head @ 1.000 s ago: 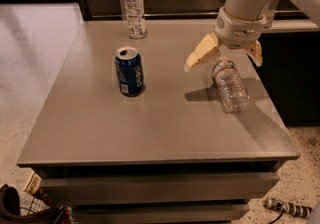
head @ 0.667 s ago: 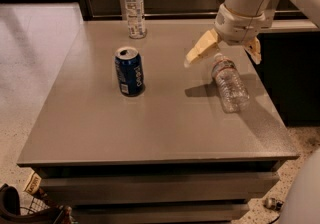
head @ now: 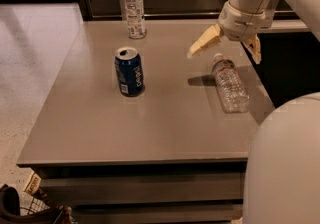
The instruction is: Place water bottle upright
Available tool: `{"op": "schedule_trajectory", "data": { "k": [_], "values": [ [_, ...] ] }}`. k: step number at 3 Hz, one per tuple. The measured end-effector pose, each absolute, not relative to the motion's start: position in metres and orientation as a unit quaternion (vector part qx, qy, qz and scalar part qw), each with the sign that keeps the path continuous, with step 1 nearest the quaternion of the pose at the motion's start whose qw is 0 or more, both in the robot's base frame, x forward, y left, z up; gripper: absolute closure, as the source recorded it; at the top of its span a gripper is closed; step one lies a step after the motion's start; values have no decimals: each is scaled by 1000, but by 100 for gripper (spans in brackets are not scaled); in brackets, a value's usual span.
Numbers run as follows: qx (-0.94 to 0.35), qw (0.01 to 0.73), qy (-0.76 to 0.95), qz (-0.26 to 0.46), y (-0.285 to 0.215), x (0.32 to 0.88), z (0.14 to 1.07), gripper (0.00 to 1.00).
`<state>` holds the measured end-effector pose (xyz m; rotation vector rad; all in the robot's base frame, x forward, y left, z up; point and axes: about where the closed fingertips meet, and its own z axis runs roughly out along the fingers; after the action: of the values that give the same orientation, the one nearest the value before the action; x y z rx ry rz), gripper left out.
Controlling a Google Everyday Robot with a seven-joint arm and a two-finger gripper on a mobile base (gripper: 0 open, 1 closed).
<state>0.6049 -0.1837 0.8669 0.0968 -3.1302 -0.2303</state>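
The water bottle lies on its side at the right of the grey table, white cap toward the back, ribbed clear body toward the front. My gripper hangs just above the cap end, not touching the bottle. Its two tan fingers are spread wide apart and hold nothing.
A blue soda can stands upright left of centre. A slimmer bottle with a large white-blue label stands upright at the table's back edge. The table's right edge is close to the lying bottle. A large white part of the robot fills the lower right.
My gripper has shifted a little, still above the lying bottle. The bottle, can and far bottle stay put on the table. More of the robot's white body has come into the lower right.
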Motion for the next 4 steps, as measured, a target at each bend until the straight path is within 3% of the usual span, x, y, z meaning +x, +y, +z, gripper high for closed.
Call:
{"op": "schedule_trajectory", "data": {
  "k": [2, 4],
  "values": [
    [-11, 3, -997, -70, -211, 588, 861, 0],
    [17, -4, -997, -74, -204, 572, 854, 0]
  ]
}}
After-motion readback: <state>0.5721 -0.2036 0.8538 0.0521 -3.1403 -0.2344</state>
